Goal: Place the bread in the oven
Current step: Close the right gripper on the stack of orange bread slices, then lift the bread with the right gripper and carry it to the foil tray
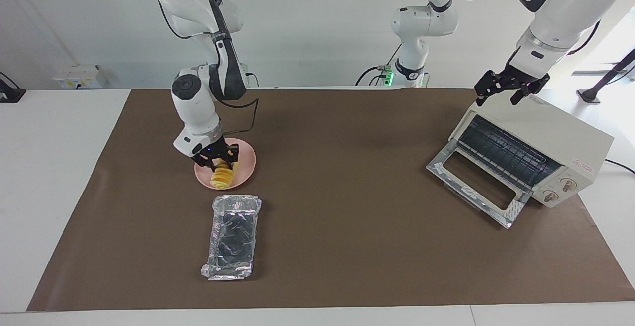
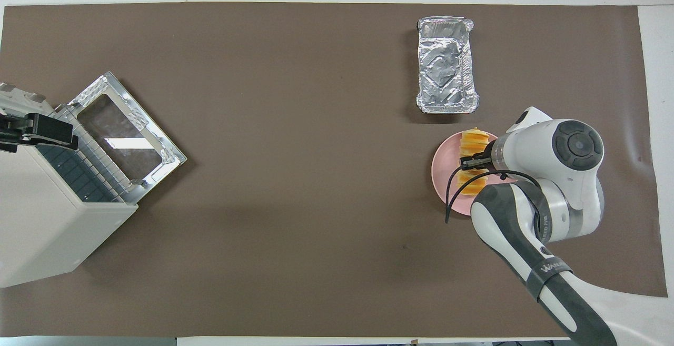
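Gripping stage, by the look of it: the right gripper (image 1: 217,160) is down on the pink round plate (image 1: 245,155), its black fingers drawn in around the middle of the small golden, ridged loaf of bread (image 1: 222,177), which lies on that plate at the right arm's end of the table. The fingers look to be against the loaf's sides, but whether the hold is firm I cannot tell; the bread is not lifted

Boxy cream-white toaster oven (image 1: 555,140) sits at the left arm's end, glass drop-down door already lowered, dark wire rack showing, nothing on it. Left gripper (image 1: 503,88) hangs over the oven's top edge, fingers spread wide, holding nothing; that arm waits

Crinkled silver foil tray (image 1: 232,236) lies just beside the plate, farther from the robots, with nothing in it

Done: door open, gripper on loaf. Left: lift, carry across the table, set on rack
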{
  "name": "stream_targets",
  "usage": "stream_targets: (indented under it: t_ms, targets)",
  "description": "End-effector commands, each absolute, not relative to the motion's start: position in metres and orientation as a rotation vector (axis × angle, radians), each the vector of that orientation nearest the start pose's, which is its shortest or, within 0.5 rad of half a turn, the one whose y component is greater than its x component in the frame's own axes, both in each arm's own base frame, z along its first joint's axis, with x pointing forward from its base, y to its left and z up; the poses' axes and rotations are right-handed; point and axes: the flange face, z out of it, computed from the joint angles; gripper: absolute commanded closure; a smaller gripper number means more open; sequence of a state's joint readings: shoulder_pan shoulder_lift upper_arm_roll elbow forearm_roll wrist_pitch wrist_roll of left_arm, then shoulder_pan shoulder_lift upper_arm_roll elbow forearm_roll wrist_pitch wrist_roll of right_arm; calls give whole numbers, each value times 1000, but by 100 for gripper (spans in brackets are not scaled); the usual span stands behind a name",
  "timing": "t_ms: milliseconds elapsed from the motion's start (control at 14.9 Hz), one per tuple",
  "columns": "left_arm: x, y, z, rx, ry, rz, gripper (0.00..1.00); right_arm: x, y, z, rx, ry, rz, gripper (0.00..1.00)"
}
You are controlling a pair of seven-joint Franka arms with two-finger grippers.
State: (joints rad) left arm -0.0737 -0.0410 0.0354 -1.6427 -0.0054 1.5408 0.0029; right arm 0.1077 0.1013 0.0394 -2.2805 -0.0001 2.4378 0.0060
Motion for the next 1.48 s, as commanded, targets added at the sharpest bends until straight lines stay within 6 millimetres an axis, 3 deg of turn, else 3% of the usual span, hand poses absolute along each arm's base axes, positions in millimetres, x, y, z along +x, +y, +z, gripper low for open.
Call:
stream_targets:
  t_ms: [0,404,605,807,942,1143,1412]
  targets:
    - [534,-20,613,-3133,53,106,0,534,77,322,-3131,-238,-82,100]
    - [534,-20,613,-3133,53,106,0,560,81,361,-3134,-237,-22,100]
    - [534,-20,613,-3133,53,106,0,584,82,406,-3135,-231,-3,100]
    - [534,-20,613,-3133,53,106,0,619,84,447,-3131,-222,-19,100]
    - [535,-20,613,-3134,53,103,0,636,85,462,-3126,-217,-74,100]
    - [534,-20,613,-3133,53,106,0,661,87,472,-3120,-216,-98,100]
    - [535,-20,613,-3134,53,103,0,715,93,458,-3123,-215,-28,100]
